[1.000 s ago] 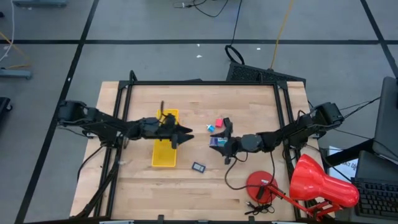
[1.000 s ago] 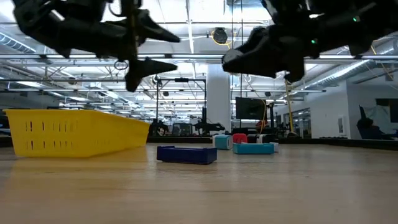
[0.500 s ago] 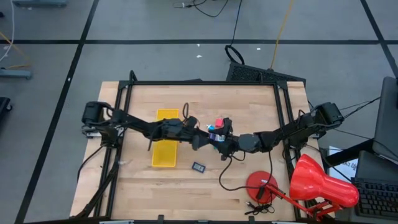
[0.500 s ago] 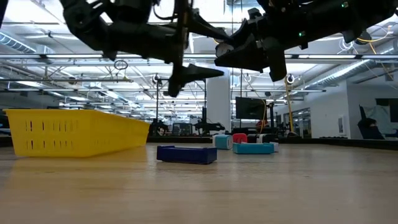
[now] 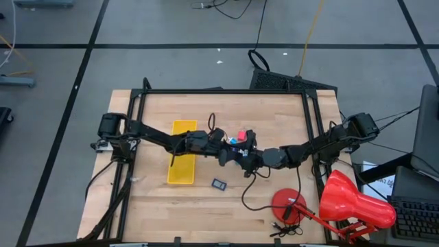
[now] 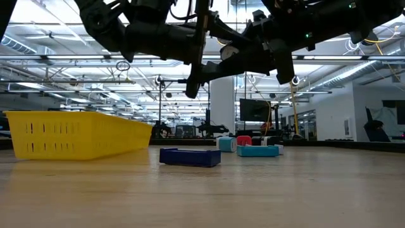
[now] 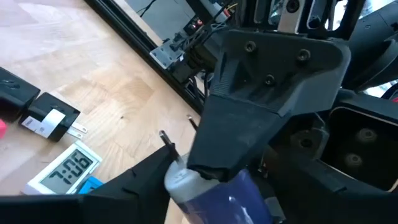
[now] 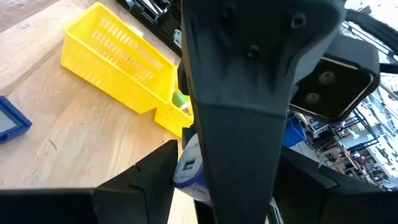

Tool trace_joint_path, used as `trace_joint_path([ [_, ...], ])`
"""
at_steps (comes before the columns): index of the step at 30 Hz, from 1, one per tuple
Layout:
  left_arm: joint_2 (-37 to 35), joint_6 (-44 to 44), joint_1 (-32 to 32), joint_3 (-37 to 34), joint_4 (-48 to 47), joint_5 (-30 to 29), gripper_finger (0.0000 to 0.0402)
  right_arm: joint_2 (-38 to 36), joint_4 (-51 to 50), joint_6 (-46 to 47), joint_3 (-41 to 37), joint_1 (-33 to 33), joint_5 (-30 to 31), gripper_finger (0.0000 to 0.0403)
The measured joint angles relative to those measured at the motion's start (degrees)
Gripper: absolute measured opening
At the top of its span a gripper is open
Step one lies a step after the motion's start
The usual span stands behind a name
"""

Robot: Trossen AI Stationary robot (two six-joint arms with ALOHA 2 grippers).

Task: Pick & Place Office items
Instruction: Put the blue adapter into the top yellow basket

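Note:
Above the table's middle my right gripper (image 5: pixel 240 155) holds a purple stick with a white end (image 7: pixel 211 194), level with the table. My left gripper (image 5: pixel 225 152) reaches in from the left, open, its fingers on either side of the stick (image 8: pixel 188 167) and crossing the right gripper's fingers. A pink-red piece (image 5: pixel 241 134) and a teal one (image 5: pixel 233 141) lie just beyond them. The dark flat rectangle (image 5: pixel 219 184) lies nearer. A blue-and-white clock (image 7: pixel 65 169) and a black plug (image 7: pixel 50 119) rest flat. A green piece (image 8: pixel 180 99) sits in the tray. My right gripper is shut on the purple stick near its white end (image 7: pixel 180 180), coming level from the table's right. The stick is lifted clear of the table. The left arm's finger (image 8: pixel 249 112) covers the place of contact. Whether my left gripper touches the stick, I cannot tell.
The long yellow tray (image 5: pixel 182 163) stands left of the grippers, under the left arm. The red desk lamp (image 5: pixel 350 202) and its round base (image 5: pixel 288 204) occupy the near right corner. A dark frame (image 5: pixel 226 91) runs along the table's far and side edges.
My left arm has swung from above the yellow tray toward the table's right, up to the right gripper, so that its open fingers now stand around the purple stick. The right gripper has stayed nearly in place, holding the stick.

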Motion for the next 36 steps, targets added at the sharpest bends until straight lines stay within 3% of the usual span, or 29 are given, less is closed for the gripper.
trace_joint_path([
  [6,0.00,1.14,0.02,0.00,-1.48,0.42,0.0180,0.00,-0.37,-0.72,0.00,0.01,-0.10,0.0208],
  [10,0.00,2.56,0.17,0.00,-1.36,0.49,0.0180,0.00,-0.46,-0.66,0.00,0.01,-0.09,0.0208],
  [20,-5.40,23.95,1.49,-0.09,-9.50,0.56,0.0185,-0.09,2.41,13.95,0.17,-0.01,-0.11,0.0235],
  [25,-12.73,33.26,1.09,-0.07,-21.14,-5.08,0.0137,-0.02,4.69,20.79,0.04,-0.04,-0.14,0.0236],
  [30,-19.07,38.32,-0.68,0.04,-30.77,-15.44,0.0137,-0.83,2.36,24.84,-0.13,-0.86,-0.13,0.0237],
  [36,-25.01,41.23,-2.97,-3.07,-32.54,-26.19,0.0137,-2.25,-1.49,30.80,-0.11,-2.34,-0.18,0.0237],
])
